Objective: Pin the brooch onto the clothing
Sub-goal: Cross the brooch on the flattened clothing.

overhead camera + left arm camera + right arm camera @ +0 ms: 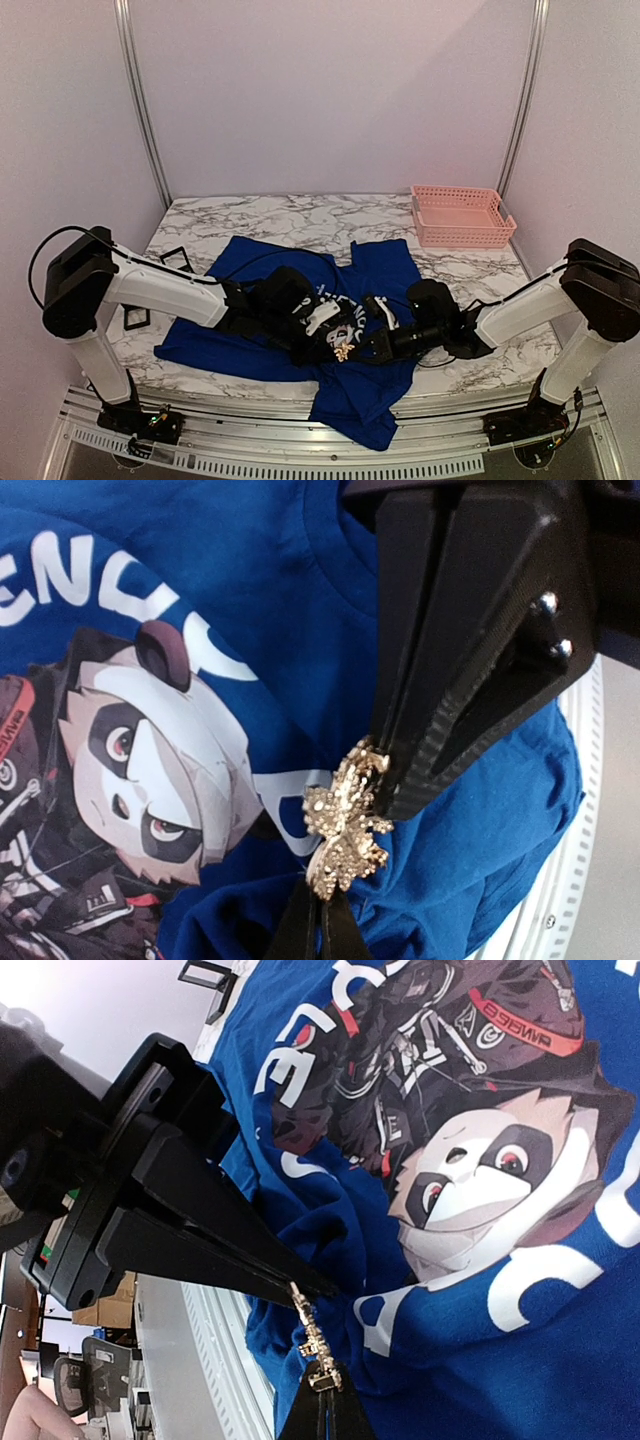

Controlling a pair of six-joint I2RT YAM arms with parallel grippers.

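While the left gripper (pixel 322 908) and right gripper (pixel 322 1395) are both clenching the gold brooch (pixel 345 825) from opposite ends, it is hanging over bunched T-shirt (pixel 470 850) fabric beside the print (pixel 150 770). Risk: uneven pulling could be twisting it loose, pin missing cloth.

shirt (pixel 250 270) on table (pixel 250 215) | brooch (pixel 343 352) over shirt, seemingly touching | basket (pixel 462 237) behind, right

The T-shirt (pixel 250 560) carries large white arched lettering (pixel 100 585) on its chest print. In the left wrist view, only "ENU" reads clearly; the remaining letters are cropped or folded. A red band (pixel 525 1018) on the printed panda's jacket bears small white characters, illegible.
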